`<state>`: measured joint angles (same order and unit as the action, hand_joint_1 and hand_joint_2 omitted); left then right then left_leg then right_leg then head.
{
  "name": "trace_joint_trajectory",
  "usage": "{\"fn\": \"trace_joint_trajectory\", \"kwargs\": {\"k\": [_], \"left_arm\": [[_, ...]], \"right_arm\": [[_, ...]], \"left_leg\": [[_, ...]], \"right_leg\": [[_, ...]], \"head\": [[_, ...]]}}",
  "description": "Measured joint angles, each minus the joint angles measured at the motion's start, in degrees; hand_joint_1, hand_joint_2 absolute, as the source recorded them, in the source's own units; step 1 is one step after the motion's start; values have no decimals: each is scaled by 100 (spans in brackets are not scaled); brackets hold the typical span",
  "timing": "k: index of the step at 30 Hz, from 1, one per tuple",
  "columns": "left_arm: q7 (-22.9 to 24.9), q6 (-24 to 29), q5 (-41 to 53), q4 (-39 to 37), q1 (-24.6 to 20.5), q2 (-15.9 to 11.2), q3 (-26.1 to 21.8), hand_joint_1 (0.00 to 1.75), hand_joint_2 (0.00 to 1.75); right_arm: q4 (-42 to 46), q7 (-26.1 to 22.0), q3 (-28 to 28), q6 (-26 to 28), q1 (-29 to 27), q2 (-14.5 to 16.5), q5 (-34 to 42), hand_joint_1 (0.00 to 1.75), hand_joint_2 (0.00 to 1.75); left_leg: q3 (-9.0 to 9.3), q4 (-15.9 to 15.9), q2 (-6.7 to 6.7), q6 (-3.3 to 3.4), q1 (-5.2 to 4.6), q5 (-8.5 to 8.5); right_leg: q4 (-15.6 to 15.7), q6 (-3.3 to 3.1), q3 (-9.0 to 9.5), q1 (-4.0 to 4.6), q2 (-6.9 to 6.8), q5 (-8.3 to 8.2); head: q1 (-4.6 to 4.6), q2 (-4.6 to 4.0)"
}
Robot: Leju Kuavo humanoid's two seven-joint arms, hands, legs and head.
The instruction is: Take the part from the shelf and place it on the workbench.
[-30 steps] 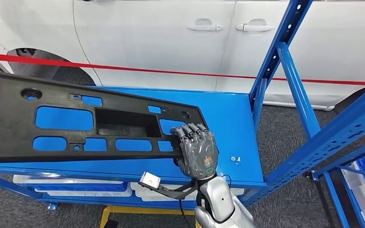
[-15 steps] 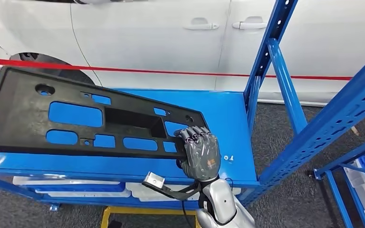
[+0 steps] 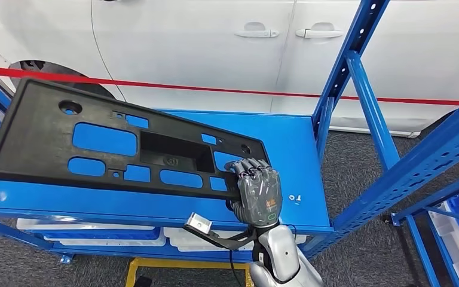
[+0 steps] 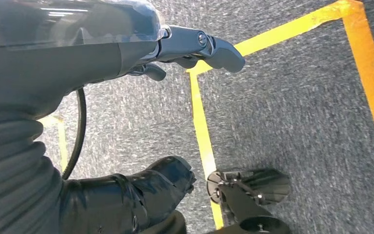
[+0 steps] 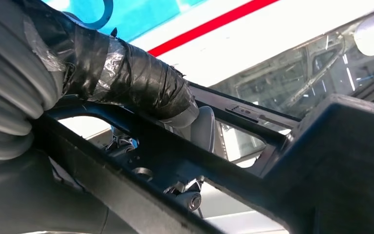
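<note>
The part [image 3: 48,137] is a long black plastic panel with several cut-outs, lying slanted over the blue workbench top [image 3: 290,140]. My right hand [image 3: 257,192] grips its near right end, fingers curled over the edge. In the right wrist view the tape-wrapped thumb [image 5: 136,83] presses against the panel's ribbed underside [image 5: 321,161]. Whether the panel's far left end touches the top I cannot tell. My left hand [image 4: 141,122] hangs above the grey floor, fingers [image 4: 209,46] and thumb [image 4: 165,180] apart, holding nothing.
Two small screws [image 3: 296,198] lie on the bench just right of my right hand. Blue rack uprights [image 3: 358,66] rise at the right. A white car [image 3: 203,48] stands behind a red tape. White bins [image 3: 95,238] sit under the bench. Yellow floor tape [image 4: 202,141].
The view has swayed a little. The panel has swung to the right and farther in over the bench top, so its left end now shows in full. My right hand keeps its grip.
</note>
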<state>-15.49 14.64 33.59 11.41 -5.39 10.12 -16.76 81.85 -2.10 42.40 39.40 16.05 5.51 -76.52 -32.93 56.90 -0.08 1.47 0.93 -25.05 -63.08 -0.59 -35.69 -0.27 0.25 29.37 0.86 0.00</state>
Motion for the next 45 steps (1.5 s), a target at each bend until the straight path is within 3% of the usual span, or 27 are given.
{"fn": "trace_joint_trajectory", "kwargs": {"k": [2, 3, 4, 5, 7, 9, 13, 14, 16, 18, 19, 20, 21, 23, 25, 28, 29, 31, 33, 34, 35, 36, 38, 40, 43, 45], "left_arm": [[1, -4, 3, 0, -9, 10, -2, 0, 175], [0, -8, 3, 0, -7, 13, -3, 0, 175], [-2, -12, 3, 0, -5, 13, -4, 0, 175], [-4, -15, 3, 0, -3, 14, -5, 0, 175], [-8, -15, 4, 0, -3, 20, -7, 0, 175], [-8, -15, 8, 0, -11, 28, -8, 0, 175], [-6, -9, 24, 0, -16, 32, -17, 0, 175], [-5, -6, 26, 0, -16, 32, -20, 0, 175], [-3, -1, 27, 0, -16, 32, -24, 0, 175], [-2, 0, 28, 0, -13, 32, -26, 0, 175], [0, 0, 29, 0, -9, 32, -27, 0, 175], [2, 0, 29, 0, -6, 32, -28, 0, 175], [4, 0, 29, 0, -5, 32, -29, 0, 175], [5, 0, 29, 0, -14, 32, -31, 0, 175], [5, 1, 29, 0, -28, 31, -41, 0, 175], [5, 3, 28, 0, -23, 32, -66, 0, 175], [5, 4, 27, 0, -21, 33, -70, 0, 175], [5, 6, 27, 0, -27, 34, -74, 0, 175], [5, 7, 27, 0, -31, 36, -78, 0, 175], [5, 7, 27, 0, -27, 36, -81, 0, 175], [5, 7, 27, 0, -22, 37, -85, 0, 175], [5, 7, 27, 0, -18, 39, -88, 0, 175], [5, 7, 27, 0, -15, 47, -94, 0, 175], [7, 8, 28, 0, -19, 54, -105, 0, 175], [8, 15, 29, 0, -22, 58, -121, 0, 175], [8, 15, 29, 0, -18, 59, -125, 0, 175]], "right_arm": [[14, -22, -37, 1, -23, -12, -1, 171, 175], [15, -28, -52, 1, -41, -21, -1, 171, 175], [15, -32, -67, 1, -62, -32, -2, 171, 175], [16, -34, -81, 1, -78, -43, -2, 171, 175], [25, -40, -102, 1, -93, -55, -2, 171, 175], [49, -55, -116, 1, -96, -54, -2, 171, 175], [80, -74, -128, 1, -111, -53, 4, 171, 175], [83, -76, -130, 1, -112, -52, 5, 171, 175], [95, -81, -131, 1, -113, -50, 7, 171, 175], [102, -86, -132, 1, -120, -50, 7, 171, 175], [102, -87, -132, 1, -128, -50, 7, 171, 175], [102, -87, -133, 1, -137, -51, 7, 171, 175], [102, -87, -137, 1, -145, -51, 7, 171, 175], [110, -87, -146, 1, -152, -50, 7, 171, 175], [122, -87, -158, 2, -151, -50, 7, 171, 175], [132, -87, -166, 3, -153, -52, 7, 171, 175], [136, -87, -170, 3, -154, -54, 7, 171, 175], [143, -87, -183, 3, -156, -60, 7, 171, 175], [144, -87, -192, 3, -172, -71, 7, 171, 175], [144, -87, -195, 3, -185, -80, 7, 171, 175], [144, -87, -197, 3, -197, -90, 7, 171, 175], [144, -87, -199, 3, -205, -97, 7, 171, 175], [145, -86, -203, 3, -208, -103, 11, 171, 175], [150, -85, -207, 4, -213, -102, 20, 171, 175], [156, -79, -211, 5, -225, -101, 24, 171, 175], [158, -77, -212, 5, -223, -99, 24, 171, 175]], "left_leg": [[-36, 3, 11, 34, -7, 17], [-55, 12, 13, 38, -10, 21], [-72, 26, 14, 39, -12, 25], [-86, 45, 14, 38, -12, 28], [-112, 104, 10, 21, -12, 21], [-153, 173, 3, -29, -34, 11], [-207, 198, 2, -163, -31, 27], [-245, 276, 2, -195, -24, -50], [-441, 767, 3, -250, -12, -407], [-718, 1514, 4, -289, -2, -793], [-780, 1731, 4, -296, 0, -865], [-731, 1730, 4, -294, 0, -827], [-563, 1489, 4, -280, -1, -691], [-62, 653, 3, -221, -15, -385], [205, 144, -1, -157, -48, -270], [202, 39, 5, -68, -57, -201], [198, 1, 14, -28, -43, -155], [159, -51, 34, 42, -14, -74], [77, -29, 39, 68, -20, -38], [35, -7, 40, 66, -21, -26], [-3, 17, 41, 61, -21, -15], [-36, 47, 40, 54, -20, -9], [-92, 121, 37, 26, -22, -11], [-137, 190, 34, -34, -40, -14], [-169, 195, 33, -146, -38, 28], [-242, 339, 31, -206, -22, -116]], "right_leg": [[-704, 32, -300, -11, -1, 396], [-1023, 44, -433, -14, -2, 523], [-1178, 52, -485, -17, -3, 547], [-1117, 53, -428, -21, -5, 462], [-438, 31, -45, -31, -8, 130], [167, -6, 262, -19, -6, -62], [312, -130, 270, -3, 3, -142], [334, -176, 260, -16, -5, -173], [361, -245, 220, -36, -25, -229], [356, -262, 159, -28, -34, -266], [350, -260, 131, -23, -37, -283], [345, -255, 109, -19, -37, -297], [338, -248, 95, -16, -35, -309], [328, -222, 82, -3, -30, -329], [323, -169, 62, 4, -31, -360], [342, -56, 43, -2, -32, -410], [297, -22, 20, -3, -30, -356], [-120, 27, -154, -8, -25, -26], [-857, 65, -444, -17, -22, 391], [-1121, 79, -531, -23, -23, 492], [-1192, 88, -525, -32, -24, 487], [-1020, 90, -396, -43, -25, 376], [-284, 71, 47, -58, -27, 91], [208, 28, 300, -44, -23, -46], [270, -71, 274, -22, -14, -111], [312, -156, 246, -40, -26, -178]], "head": [[3, 0], [2, 0], [2, 0], [3, 0], [3, 0], [1, 0], [0, 0], [-1, 0], [-3, 0], [-4, 0], [-4, 0], [-5, 0], [-6, 0], [-4, 0], [-3, 0], [-3, 0], [-2, 0], [-1, 0], [0, 0], [0, 0], [0, 0], [0, 0], [-1, 0], [-2, 0], [-2, 0], [-3, 0]]}}
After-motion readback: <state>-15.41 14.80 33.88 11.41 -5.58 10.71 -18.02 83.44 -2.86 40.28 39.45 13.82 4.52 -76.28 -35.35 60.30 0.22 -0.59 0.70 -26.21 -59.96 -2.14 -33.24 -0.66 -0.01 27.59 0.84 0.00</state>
